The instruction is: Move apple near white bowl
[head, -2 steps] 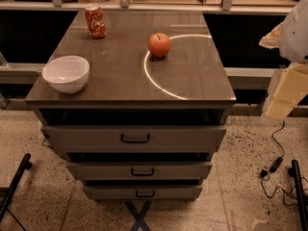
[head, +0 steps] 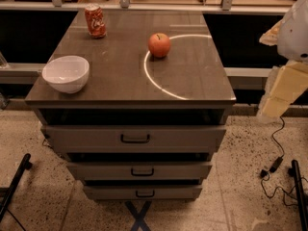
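The red-orange apple (head: 159, 44) stands on the dark tabletop (head: 120, 81) right of centre, toward the back, beside a bright curved reflection. The white bowl (head: 66, 73) stands upright and empty at the table's front left corner, well apart from the apple. My gripper (head: 283, 91) shows only as white and tan parts at the right edge of the view, beyond the table's right side, above the floor and away from both objects. It holds nothing that I can see.
A red soda can (head: 95, 20) stands at the back left of the table. Three drawers (head: 135, 138) sit below the tabletop. A shelf rail runs behind the table. Cables (head: 275, 162) lie on the speckled floor at the right.
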You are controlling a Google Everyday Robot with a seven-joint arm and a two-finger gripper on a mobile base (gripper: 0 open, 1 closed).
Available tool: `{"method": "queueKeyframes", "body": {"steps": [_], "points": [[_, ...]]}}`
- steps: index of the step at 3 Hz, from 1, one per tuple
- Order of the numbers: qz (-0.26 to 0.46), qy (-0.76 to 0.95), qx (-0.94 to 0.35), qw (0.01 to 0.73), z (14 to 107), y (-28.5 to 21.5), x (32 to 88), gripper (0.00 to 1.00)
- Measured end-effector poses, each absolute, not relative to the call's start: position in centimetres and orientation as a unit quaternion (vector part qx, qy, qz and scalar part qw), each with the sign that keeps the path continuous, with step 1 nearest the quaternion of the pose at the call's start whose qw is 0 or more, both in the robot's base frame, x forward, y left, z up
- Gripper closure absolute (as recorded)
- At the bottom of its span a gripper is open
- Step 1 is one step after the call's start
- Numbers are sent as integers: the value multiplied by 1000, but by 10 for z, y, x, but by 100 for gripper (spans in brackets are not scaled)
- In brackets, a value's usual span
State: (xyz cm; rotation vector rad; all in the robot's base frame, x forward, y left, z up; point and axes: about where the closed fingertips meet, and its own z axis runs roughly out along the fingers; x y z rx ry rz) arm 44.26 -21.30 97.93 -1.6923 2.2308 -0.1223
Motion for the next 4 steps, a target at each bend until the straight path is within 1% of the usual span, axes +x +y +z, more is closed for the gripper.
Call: {"method": "queueKeyframes", "body": {"steps": [2,3,4], "points": [[-20,770,-550,322,1002,-186,585,0],[7,755,-524,394,1016,-162,650,0],[43,754,-481,445,1010,-146,698,0]]}}
